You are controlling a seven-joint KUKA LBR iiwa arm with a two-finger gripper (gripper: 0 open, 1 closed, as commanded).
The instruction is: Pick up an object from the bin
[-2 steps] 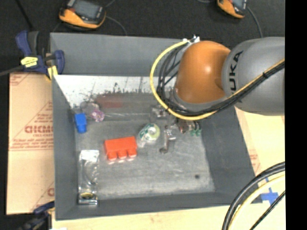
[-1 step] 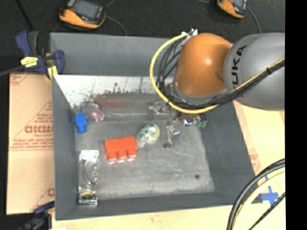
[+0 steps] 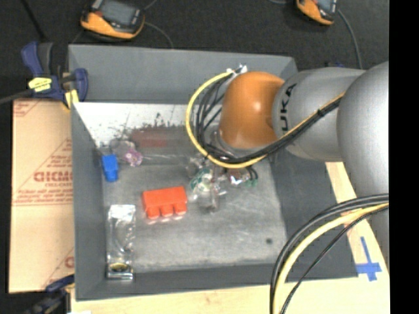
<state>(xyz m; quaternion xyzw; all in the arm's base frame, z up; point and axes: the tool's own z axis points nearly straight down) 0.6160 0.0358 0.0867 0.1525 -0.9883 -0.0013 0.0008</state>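
Claw (image 3: 211, 187) hangs below the arm's orange cover (image 3: 249, 110), low over the middle of the bin (image 3: 196, 74); whether it is spread or pressed together cannot be told. Right at it lies a small clear thing with green flecks (image 3: 198, 177), hard to make out. Just left of that sits an orange three-bump block (image 3: 165, 203). Farther left are a blue piece (image 3: 110, 168) and a pale purple piece (image 3: 131, 153), with a clear packet (image 3: 121, 239) in the near left corner.
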